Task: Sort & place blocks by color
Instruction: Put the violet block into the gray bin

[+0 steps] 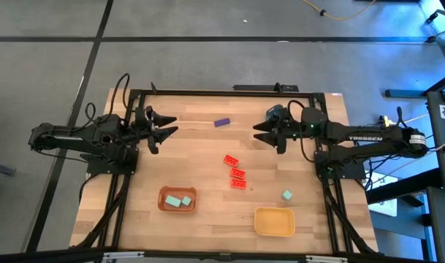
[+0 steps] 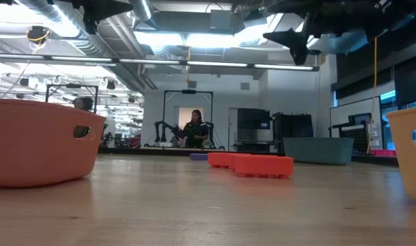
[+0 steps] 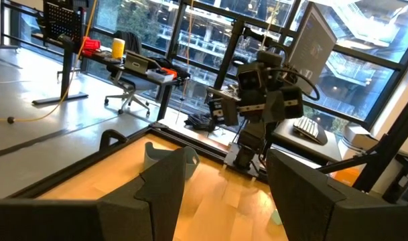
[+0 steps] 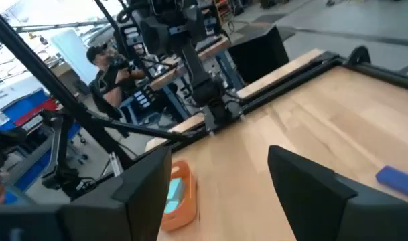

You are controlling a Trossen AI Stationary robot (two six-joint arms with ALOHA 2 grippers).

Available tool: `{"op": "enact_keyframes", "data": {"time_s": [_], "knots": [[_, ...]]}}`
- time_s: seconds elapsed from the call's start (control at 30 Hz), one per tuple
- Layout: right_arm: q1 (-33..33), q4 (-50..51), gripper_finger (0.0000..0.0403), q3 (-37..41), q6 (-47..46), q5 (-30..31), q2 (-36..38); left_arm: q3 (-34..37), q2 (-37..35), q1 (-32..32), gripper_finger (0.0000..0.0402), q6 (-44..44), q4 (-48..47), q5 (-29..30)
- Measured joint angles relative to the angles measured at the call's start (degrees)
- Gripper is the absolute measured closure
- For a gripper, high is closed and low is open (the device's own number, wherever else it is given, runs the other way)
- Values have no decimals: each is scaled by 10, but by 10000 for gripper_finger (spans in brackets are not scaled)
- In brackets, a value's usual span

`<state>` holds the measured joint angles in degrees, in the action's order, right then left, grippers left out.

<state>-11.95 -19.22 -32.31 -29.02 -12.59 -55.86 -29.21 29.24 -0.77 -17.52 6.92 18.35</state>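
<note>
**Both arms raised, blocks partly sorted**

The left gripper hangs above the surface at its left edge, fingers spread wide, holding nothing. The right gripper faces it from the right edge, equally wide and empty. Between them, toward the far edge, lies a purple bar. Three red bricks sit close together mid-surface. Two teal cubes rest in the orange tray; a third teal cube lies loose just beyond the yellow tray.
</note>
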Motion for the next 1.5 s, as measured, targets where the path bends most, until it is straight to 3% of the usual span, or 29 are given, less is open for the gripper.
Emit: {"op": "enact_keyframes", "data": {"time_s": [0.37,0.5,0.7,0.87,1.0,1.23,1.5], "knots": [[7,-3,150,-8,24,10,0,0,0,0,202,-11,0,1],[7,-3,150,-8,23,10,0,-9,15,1,202,-63,-10,38],[6,-13,150,-9,22,10,0,-129,167,71,202,-11,-137,12],[6,-36,150,-9,23,11,0,-226,323,178,202,72,-247,-140],[6,-38,150,-9,21,11,0,-268,447,232,202,153,-248,-216],[6,-38,150,-9,19,11,0,-327,635,287,202,241,-235,-270],[6,-37,150,-9,-5,11,0,-338,765,307,202,259,-165,-276]]}}
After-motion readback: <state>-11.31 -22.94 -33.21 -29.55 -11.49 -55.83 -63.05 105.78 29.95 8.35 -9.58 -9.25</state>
